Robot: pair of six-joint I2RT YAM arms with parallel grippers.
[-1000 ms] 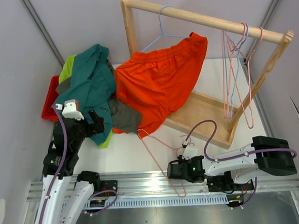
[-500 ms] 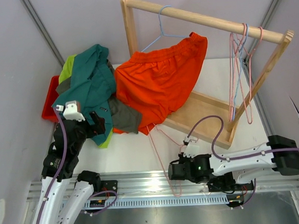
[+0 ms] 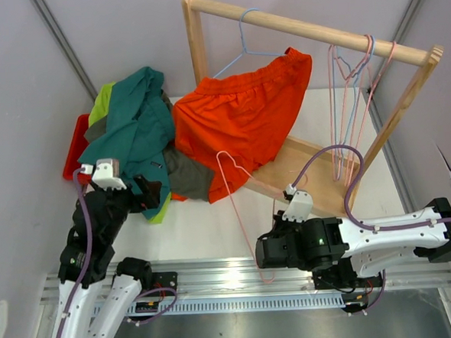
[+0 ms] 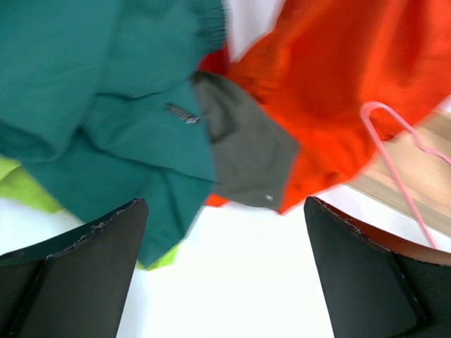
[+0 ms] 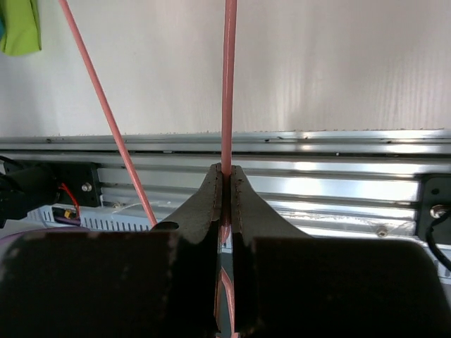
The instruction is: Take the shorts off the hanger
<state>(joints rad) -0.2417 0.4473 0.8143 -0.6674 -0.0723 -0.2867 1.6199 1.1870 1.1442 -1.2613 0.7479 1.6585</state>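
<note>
The soft orange fabric shorts (image 3: 242, 126) are seen draped from a light-blue wire hanger (image 3: 242, 41) hooked over the top bar of a pale wooden clothes rack (image 3: 309, 30), their lower edge spilling onto the white table (image 3: 202, 228) and the rack's base board. At 9 o'clock of them a heap is formed by the teal fabric shorts (image 3: 135, 125), the dark grey shorts (image 3: 186, 175) at its near side and the lime green shorts (image 3: 101, 104) showing at its far-left edge and again under its near edge; the heap partly covers a red plastic tray (image 3: 74, 151). Navy shorts cannot be made out. A loose pink wire hanger (image 3: 238, 191) is pinched between the closed fingers of the right gripper (image 5: 225, 184), one wire being clamped tightly in the right wrist view while one shoulder end of it rises in front of the orange shorts' hem. The left gripper (image 4: 225, 260) is held with its fingers wide apart and nothing between them, just at 6 o'clock of the teal and grey fabric. Several empty pink and blue wire hangers (image 3: 356, 107) are hung at the right end of the rack's bar.
</note>
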